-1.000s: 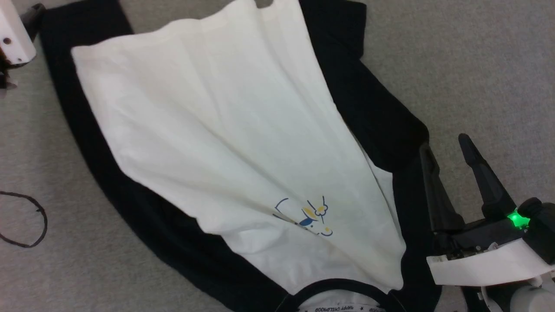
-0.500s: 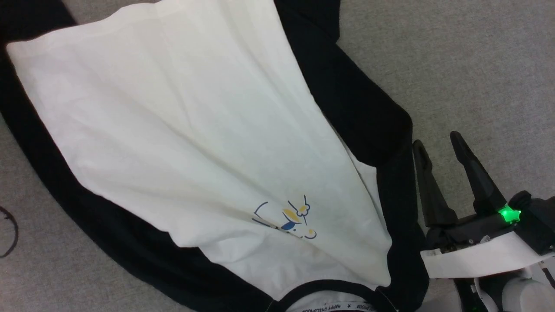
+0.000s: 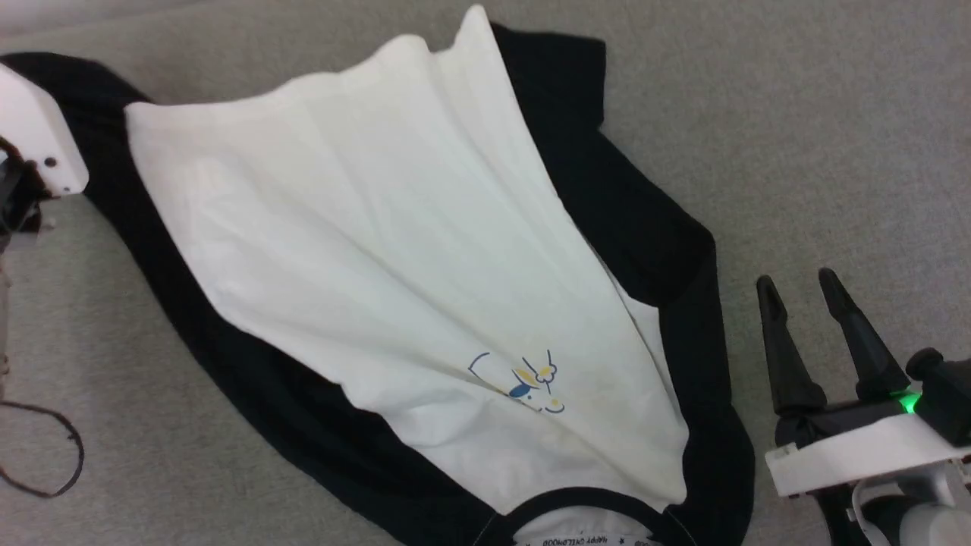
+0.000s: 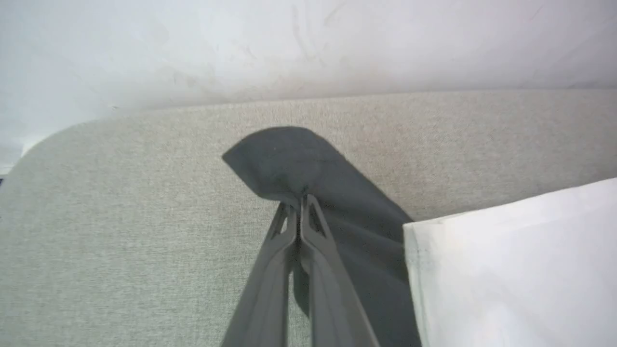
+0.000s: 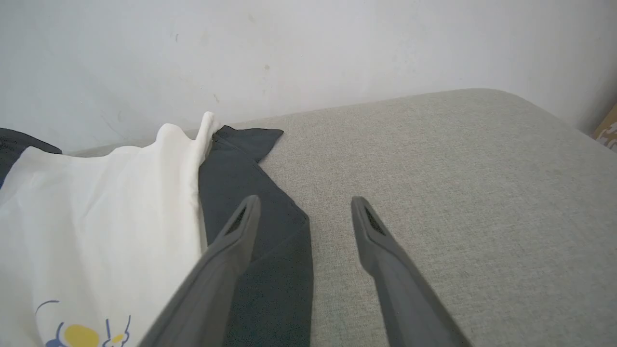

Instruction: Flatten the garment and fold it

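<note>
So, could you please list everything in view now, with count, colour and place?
garment: one, white with black sleeves, spread on the surface
print: one, blue and yellow, on the white chest
surface: one, grey fabric, under the garment
wall: one, white, behind the surface
loop: one, black cable, above the surface, robot's left
left jaws: one pair, dark fingers, shut on a black sleeve end
right jaws: one pair, dark fingers, open, beside the garment

garment (image 3: 394, 250): on the counter (image 3: 834, 114), neckline nearest the robot
left tool (image 4: 299, 203): at its far-left end
right tool (image 3: 795, 279): just right of it
</note>
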